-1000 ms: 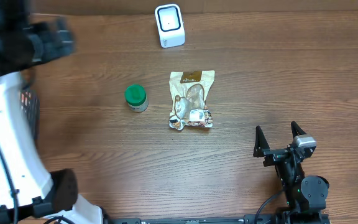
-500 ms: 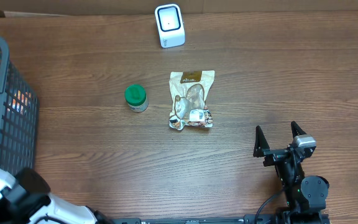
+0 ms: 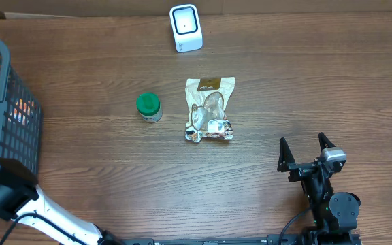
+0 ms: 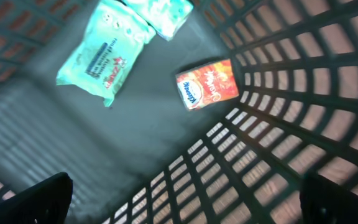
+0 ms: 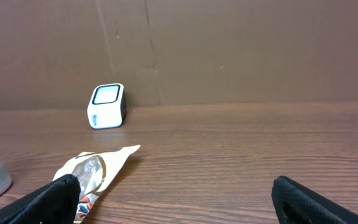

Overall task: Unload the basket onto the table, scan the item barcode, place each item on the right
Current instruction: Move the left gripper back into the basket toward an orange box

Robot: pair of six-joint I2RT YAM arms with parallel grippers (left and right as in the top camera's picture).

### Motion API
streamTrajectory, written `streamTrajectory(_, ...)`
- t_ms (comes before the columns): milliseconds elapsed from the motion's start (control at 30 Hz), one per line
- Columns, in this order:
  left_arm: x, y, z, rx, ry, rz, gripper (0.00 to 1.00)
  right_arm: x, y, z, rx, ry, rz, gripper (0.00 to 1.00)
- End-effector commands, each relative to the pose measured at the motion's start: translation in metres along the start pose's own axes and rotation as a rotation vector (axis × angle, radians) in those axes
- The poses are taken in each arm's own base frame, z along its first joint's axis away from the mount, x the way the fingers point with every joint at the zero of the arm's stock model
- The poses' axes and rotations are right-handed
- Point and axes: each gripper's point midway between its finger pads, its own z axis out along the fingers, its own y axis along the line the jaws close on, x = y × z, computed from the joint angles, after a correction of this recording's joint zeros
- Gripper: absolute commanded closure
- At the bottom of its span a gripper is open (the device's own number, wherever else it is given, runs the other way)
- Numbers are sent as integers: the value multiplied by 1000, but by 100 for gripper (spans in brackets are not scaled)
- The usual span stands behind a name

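Left arm point(image 3: 9, 194) has shifted since a second ago: it then stood tall over the left edge of the overhead view and hid the basket; it now lies low at the lower left corner, and the dark mesh basket point(image 3: 15, 126) is exposed. All else is unchanged.

Left gripper point(image 4: 191, 198): jaws spread wide, nothing between them. Its camera looks down into the basket. On the basket floor lie a teal wipes pack point(image 4: 104, 50) and an orange tissue pack point(image 4: 207, 83), apart from each other, the orange one close to the mesh wall. A second teal pack point(image 4: 163, 12) is cut off by the top edge of that view.

Right gripper point(image 3: 303, 141): jaws fully apart, empty, well above the wooden table point(image 3: 318, 75) at the lower right, well apart from every item.

Items on the table: a foil snack packet point(image 3: 210, 109) lies flat near the centre, with its brown header end towards the far edge. A green-lidded jar point(image 3: 148, 107) stands upright just to its left, not touching it. No barcode is legible on either item.

White barcode scanner point(image 3: 186, 27): upright at the far edge of the table, beyond the packet. In the right wrist view it stands before a cardboard wall point(image 5: 229, 50).
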Motion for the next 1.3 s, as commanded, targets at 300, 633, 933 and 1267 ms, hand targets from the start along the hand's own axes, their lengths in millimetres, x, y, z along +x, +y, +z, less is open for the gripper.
streamTrajectory(300,-9,-6,64,95,100,83,9,2,-1,0,1,-2,3,0)
streamTrajectory(633,-7,-4,97,85,125,96,15,2,-1,0,1,-2,4,0)
streamTrajectory(933,18,7,169,66,194,89,20,2,-1,0,1,-2,4,0)
streamTrajectory(1267,32,9,213,77,187,71,40,2,-1,0,1,-2,4,0)
